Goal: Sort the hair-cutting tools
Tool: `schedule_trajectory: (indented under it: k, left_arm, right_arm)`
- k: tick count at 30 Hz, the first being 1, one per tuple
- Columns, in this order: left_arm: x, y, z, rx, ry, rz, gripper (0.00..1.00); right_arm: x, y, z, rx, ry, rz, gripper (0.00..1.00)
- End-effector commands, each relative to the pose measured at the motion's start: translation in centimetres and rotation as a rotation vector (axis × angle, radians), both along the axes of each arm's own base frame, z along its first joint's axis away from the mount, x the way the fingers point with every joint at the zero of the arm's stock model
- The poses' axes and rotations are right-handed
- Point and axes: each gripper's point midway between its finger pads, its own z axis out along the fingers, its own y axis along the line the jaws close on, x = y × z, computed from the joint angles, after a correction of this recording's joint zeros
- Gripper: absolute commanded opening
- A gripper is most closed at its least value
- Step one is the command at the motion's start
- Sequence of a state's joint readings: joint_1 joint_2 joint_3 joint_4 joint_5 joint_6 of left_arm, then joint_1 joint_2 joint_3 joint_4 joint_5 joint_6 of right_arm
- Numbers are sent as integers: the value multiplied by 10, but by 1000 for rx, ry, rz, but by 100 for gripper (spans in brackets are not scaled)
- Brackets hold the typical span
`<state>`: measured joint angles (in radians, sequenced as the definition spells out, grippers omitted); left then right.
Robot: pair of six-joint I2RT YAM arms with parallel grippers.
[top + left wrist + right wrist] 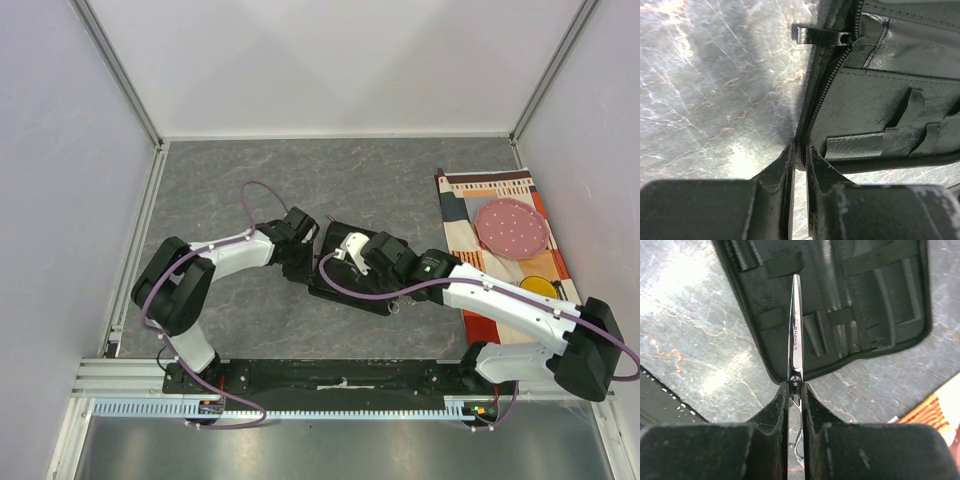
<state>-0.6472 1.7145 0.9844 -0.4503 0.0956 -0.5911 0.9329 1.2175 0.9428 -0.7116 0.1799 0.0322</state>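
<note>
- while its fingers stand drawn to a narrow gap, the left gripper [800, 152] pinches the zippered edge of the open pouch [880, 100] near one corner.
- right gripper [796, 388] is clamped tight on a pair of scissors [796, 330] at the pivot, with the blades together and the tips pointing away from the wrist.
- the scissor blades lie over the pouch interior, across its straps [782, 265]; whether the tips touch the fabric cannot be told.
- a black comb [890, 295] sits tucked under a strap in the right half of the pouch.
- the pouch lies opened flat on the grey marbled counter [690, 330], between the two arms.
- a patterned cloth [470, 215] at the counter's right side carries a pink plate [512, 226], well apart from the pouch.
</note>
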Motion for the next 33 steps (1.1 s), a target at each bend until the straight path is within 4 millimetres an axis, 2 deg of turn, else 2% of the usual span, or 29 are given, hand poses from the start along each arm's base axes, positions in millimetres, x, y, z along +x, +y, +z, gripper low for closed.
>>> schedule_trajectory:
  k: [1, 4, 9, 17, 26, 33]
  left_arm:
    - [11, 50, -17, 151, -32, 33, 13]
    - [16, 58, -13, 143, -40, 47, 12]
    - [18, 75, -11, 133, -45, 82, 11]
    - [24, 73, -9, 74, -46, 96, 7]
    - [12, 73, -18, 49, -25, 93, 5]
    - [12, 70, -18, 34, -25, 88, 4]
  right_arm:
    - [-13, 19, -15, 16, 85, 88, 0]
    - [-16, 24, -25, -13, 122, 108, 0]
    - [-8, 22, -38, -95, 119, 122, 0]
    - [-10, 31, -47, -116, 161, 163, 0]
    - [-1, 28, -67, -204, 173, 160, 0]
    - [2, 32, -76, -219, 174, 171, 0]
